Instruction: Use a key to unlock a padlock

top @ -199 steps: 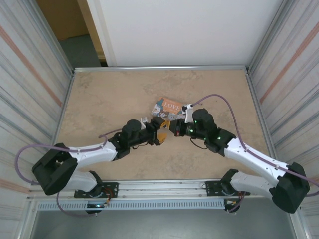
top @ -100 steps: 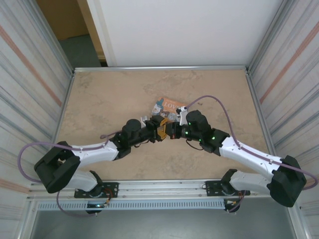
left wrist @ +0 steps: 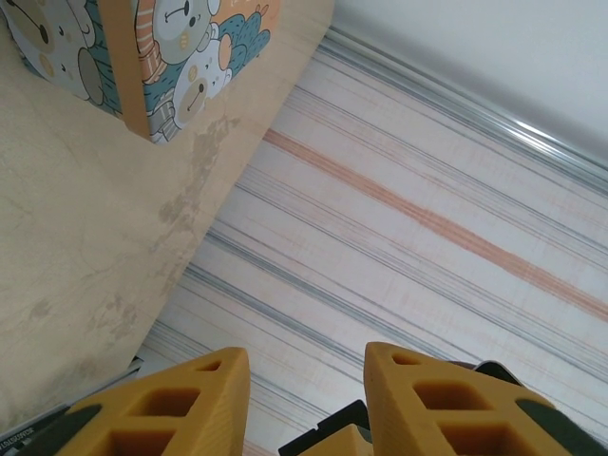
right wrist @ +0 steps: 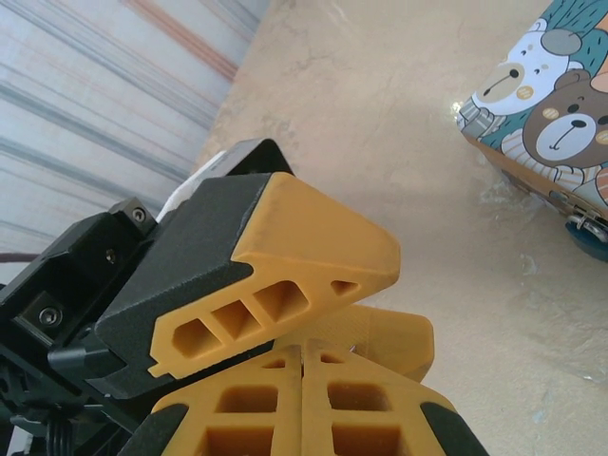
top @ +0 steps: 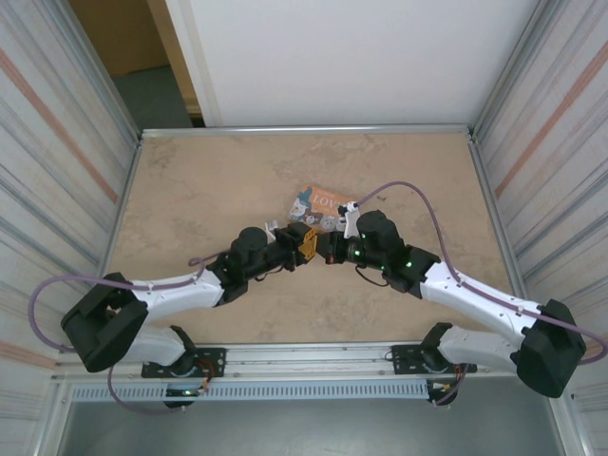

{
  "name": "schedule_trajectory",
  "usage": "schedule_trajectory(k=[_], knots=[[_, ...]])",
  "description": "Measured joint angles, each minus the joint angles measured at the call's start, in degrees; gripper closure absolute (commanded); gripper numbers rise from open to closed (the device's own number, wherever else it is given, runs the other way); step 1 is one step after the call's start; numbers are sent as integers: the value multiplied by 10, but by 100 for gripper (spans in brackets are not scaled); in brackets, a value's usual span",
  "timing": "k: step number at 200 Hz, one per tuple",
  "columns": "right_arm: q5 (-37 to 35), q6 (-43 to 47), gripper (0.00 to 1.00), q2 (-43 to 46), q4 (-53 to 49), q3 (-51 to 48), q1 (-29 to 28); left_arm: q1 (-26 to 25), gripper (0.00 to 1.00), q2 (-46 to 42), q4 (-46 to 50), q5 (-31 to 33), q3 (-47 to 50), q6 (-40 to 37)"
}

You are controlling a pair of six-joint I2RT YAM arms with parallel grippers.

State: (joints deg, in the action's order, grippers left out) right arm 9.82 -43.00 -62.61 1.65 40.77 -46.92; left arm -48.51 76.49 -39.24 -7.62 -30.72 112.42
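My right fingers (right wrist: 247, 418) are pressed flat together, seam to seam. I cannot tell whether the very small dark-metal key is nipped in that seam. Right up against their tips sit my yellow left fingers (right wrist: 313, 237); seen from the left wrist they (left wrist: 223, 399) stand apart with my right fingertips showing between them. Beyond, the tiny blue padlock (right wrist: 591, 237) hangs from the metal clasp of the orange tin with cartoon bears (right wrist: 541, 104) and cut off by the frame edge.

With both hands this crowded, I judge small, slow moves are best. I would hold the right pinch firm and close the left fingers at its tips, then open the right ones.
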Motion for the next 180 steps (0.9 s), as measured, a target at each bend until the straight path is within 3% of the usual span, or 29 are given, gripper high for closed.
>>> schedule_trajectory(k=[93, 180], knots=[[-11, 0, 100, 7, -7, 0, 0, 0, 81, 0, 17, 2, 0, -1], [-13, 0, 100, 11, -12, 0, 0, 0, 89, 0, 21, 3, 1, -1]])
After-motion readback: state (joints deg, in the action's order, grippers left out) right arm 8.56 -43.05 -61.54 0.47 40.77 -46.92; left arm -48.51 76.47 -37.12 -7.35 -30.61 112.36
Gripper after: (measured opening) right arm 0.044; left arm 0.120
